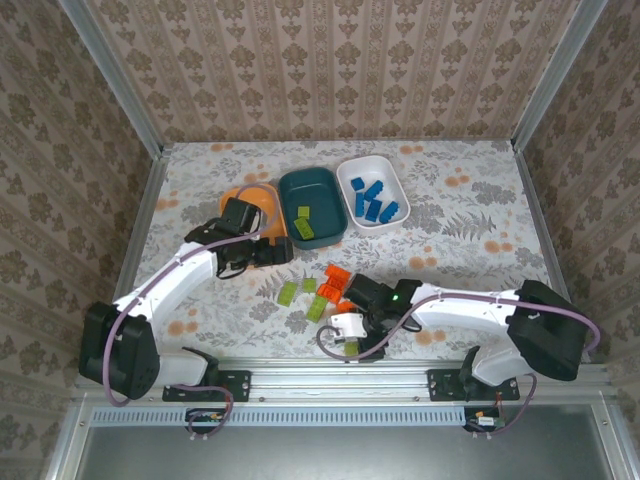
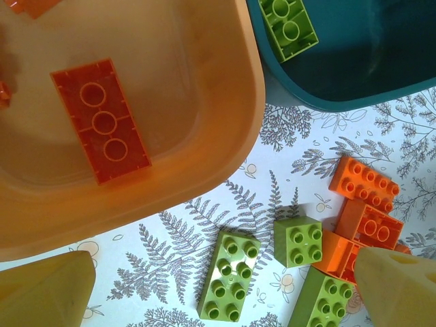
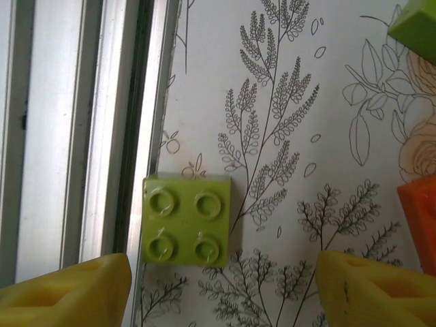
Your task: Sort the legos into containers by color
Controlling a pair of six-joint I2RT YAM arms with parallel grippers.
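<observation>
The orange dish [image 1: 262,194] holds an orange brick [image 2: 101,121]. The teal dish [image 1: 312,185] holds lime green bricks [image 2: 289,27]. Blue bricks [image 1: 374,200] lie in the white dish [image 1: 352,172]. Loose green bricks [image 2: 229,274] and orange bricks [image 2: 362,182] lie together mid-table. My left gripper [image 2: 221,289] hangs open over the orange dish's near rim and those green bricks, holding nothing. My right gripper [image 3: 221,293] is open low at the table's near edge. A small square green brick [image 3: 185,220] lies flat just ahead of its fingertips [image 3: 68,293], untouched.
An aluminium rail [image 3: 102,136] runs along the near table edge, right beside the small green brick. Patterned walls close in the table on three sides. Another green brick [image 3: 415,27] and an orange brick [image 3: 419,225] sit at the right of the right wrist view.
</observation>
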